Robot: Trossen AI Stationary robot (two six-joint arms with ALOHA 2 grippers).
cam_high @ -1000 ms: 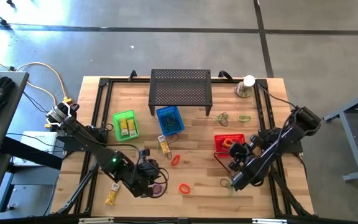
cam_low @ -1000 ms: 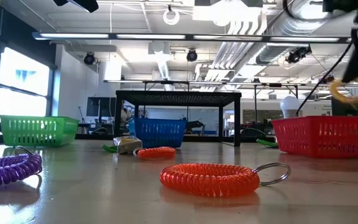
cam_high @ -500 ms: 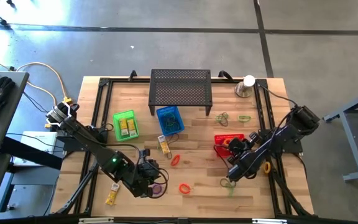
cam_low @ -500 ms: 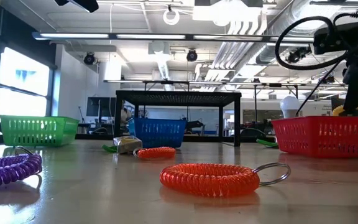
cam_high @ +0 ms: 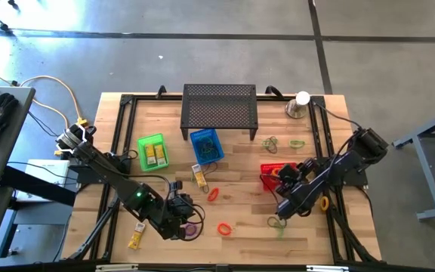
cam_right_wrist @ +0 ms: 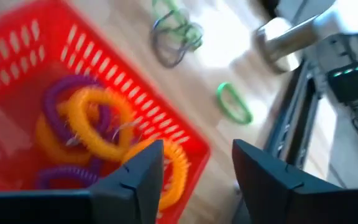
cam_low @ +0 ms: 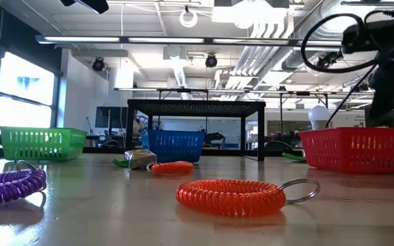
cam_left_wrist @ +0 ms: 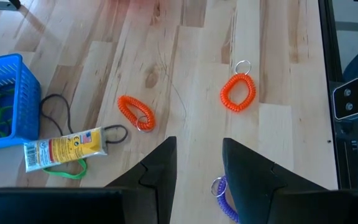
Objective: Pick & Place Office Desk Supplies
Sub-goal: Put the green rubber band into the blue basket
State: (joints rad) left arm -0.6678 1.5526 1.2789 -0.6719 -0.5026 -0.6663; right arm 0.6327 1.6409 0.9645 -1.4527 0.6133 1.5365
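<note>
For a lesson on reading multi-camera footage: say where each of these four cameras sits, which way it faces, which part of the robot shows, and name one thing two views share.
High view: above the table, looking straight down; both arms show, left gripper, right gripper.
Low view: at table height, looking level across an orange coil wristband into the room; one dark arm at upper right.
Left wrist view: on the left arm, looking down at the wood table past its two fingers.
Right wrist view: on the right arm, above the red basket; open fingers show.
Shared: the blue basket appears in high, low and left wrist views.

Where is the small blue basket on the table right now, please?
In the high view the blue basket sits mid-table, just in front of the black mesh stand, with the green basket to its left.
</note>
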